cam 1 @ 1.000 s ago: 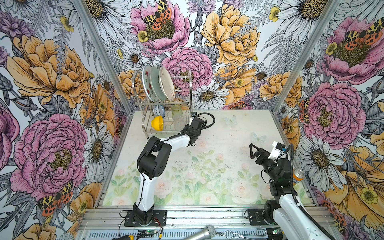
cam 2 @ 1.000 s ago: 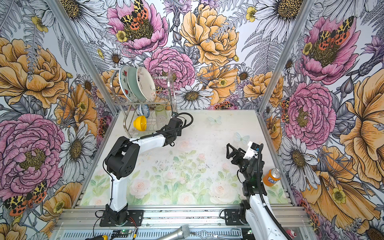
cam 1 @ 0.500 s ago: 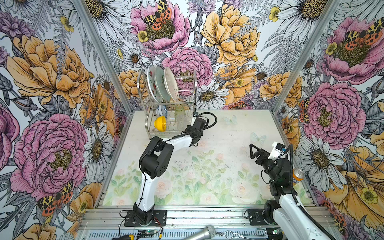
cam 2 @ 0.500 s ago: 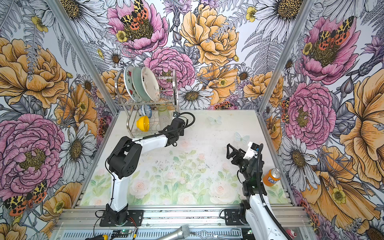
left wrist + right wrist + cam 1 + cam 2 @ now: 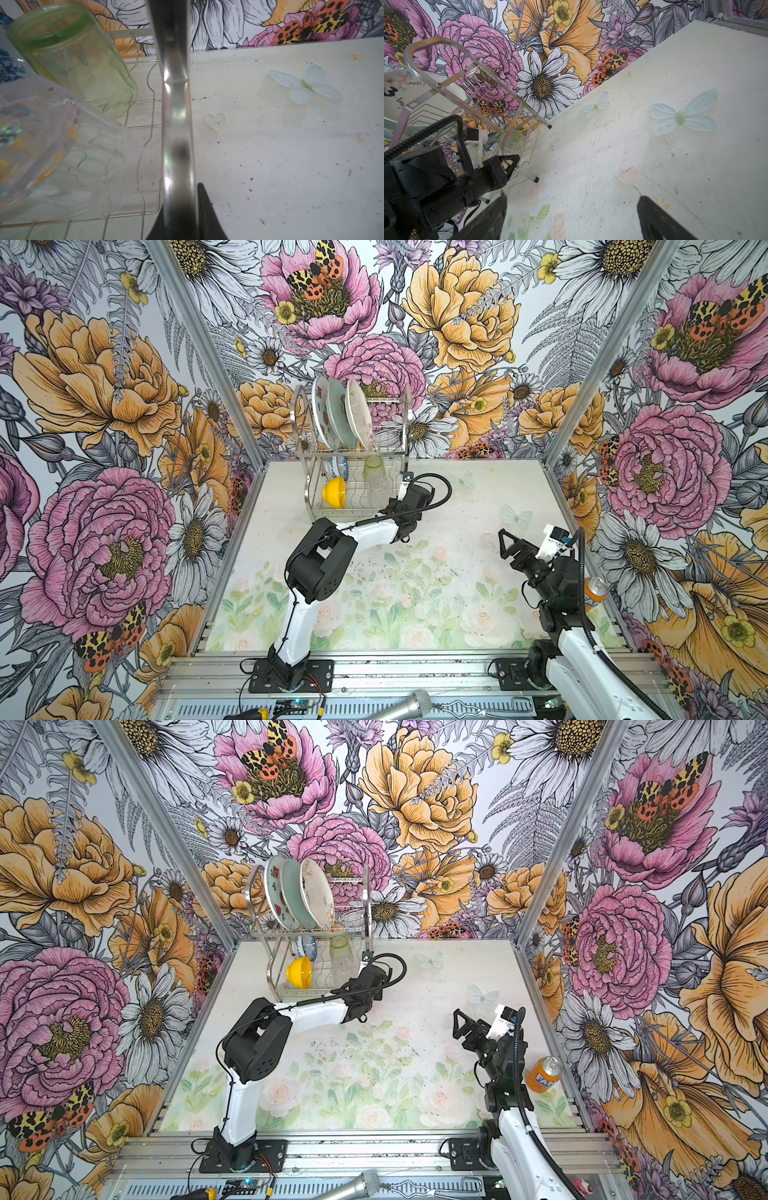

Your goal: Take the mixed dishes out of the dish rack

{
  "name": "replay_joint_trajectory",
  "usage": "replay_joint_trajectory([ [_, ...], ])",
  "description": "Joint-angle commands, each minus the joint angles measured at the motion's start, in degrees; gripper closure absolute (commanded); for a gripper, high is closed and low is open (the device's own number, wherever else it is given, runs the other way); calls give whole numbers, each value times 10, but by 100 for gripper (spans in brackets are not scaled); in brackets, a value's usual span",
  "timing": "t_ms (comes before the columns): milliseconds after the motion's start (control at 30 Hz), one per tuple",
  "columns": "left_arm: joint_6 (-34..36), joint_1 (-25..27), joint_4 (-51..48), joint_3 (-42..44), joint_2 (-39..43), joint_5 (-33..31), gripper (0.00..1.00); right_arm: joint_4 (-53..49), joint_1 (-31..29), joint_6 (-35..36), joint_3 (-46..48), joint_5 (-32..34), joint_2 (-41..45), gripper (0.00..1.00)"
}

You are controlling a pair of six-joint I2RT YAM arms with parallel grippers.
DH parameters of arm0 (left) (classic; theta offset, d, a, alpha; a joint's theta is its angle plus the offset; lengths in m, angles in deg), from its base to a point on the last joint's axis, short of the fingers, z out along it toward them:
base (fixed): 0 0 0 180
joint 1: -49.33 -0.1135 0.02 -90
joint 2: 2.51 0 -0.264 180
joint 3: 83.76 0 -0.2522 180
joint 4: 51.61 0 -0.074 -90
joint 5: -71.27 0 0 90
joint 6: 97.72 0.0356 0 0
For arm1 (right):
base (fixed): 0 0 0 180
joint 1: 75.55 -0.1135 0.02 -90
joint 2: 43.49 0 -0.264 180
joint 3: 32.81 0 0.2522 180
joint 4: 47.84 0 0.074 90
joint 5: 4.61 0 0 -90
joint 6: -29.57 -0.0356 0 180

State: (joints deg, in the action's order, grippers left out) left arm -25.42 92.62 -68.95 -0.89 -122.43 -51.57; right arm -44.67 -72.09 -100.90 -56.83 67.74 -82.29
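Note:
The dish rack stands at the back left of the mat. On its upper tier stand a watermelon-print plate, a pale green plate and a cream plate. The lower tier holds a yellow bowl, a blue-and-white bowl, a green tumbler and a clear glass. My left gripper is shut on the rack's steel side frame, low at its near right corner. My right gripper hangs open and empty over the mat at the right.
An orange soda can stands by the right wall, behind my right arm. Walls close in the back and both sides. The rack's thin legs rest on the mat beside my left wrist. A microphone lies on the front rail.
My left gripper has closed on the rack's side frame, and the rack with its dishes has slid a little to the right. The right arm has not moved.

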Motion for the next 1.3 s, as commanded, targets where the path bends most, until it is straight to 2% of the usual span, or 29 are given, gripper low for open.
replay_joint_trajectory([
  [0,19,55,-16,-1,6,43,95,-1,4,10,0,3,-1,1],
  [133,0,85,-16,-7,13,54,95,-4,4,9,1,7,-1,0],
  [333,8,113,-25,-38,15,67,95,-10,4,9,3,11,-2,1],
  [433,4,115,-25,-39,24,77,90,-13,4,8,6,11,-1,1],
  [467,5,116,-25,-37,28,76,87,-14,4,9,7,11,-1,1],
  [500,4,116,-25,-34,33,75,79,-15,3,8,9,12,-1,1],
  [633,5,116,-25,-14,59,76,44,-16,4,7,17,20,-3,2],
  [767,6,120,-25,19,97,65,23,-19,4,7,20,24,-10,2],
  [967,14,123,-25,66,150,58,5,-20,4,-7,15,33,-35,0],
  [1067,13,123,-24,101,199,42,1,-22,3,-6,8,33,-49,0],
  [1267,10,121,-16,188,287,5,1,-23,0,-3,1,25,-55,1],
])
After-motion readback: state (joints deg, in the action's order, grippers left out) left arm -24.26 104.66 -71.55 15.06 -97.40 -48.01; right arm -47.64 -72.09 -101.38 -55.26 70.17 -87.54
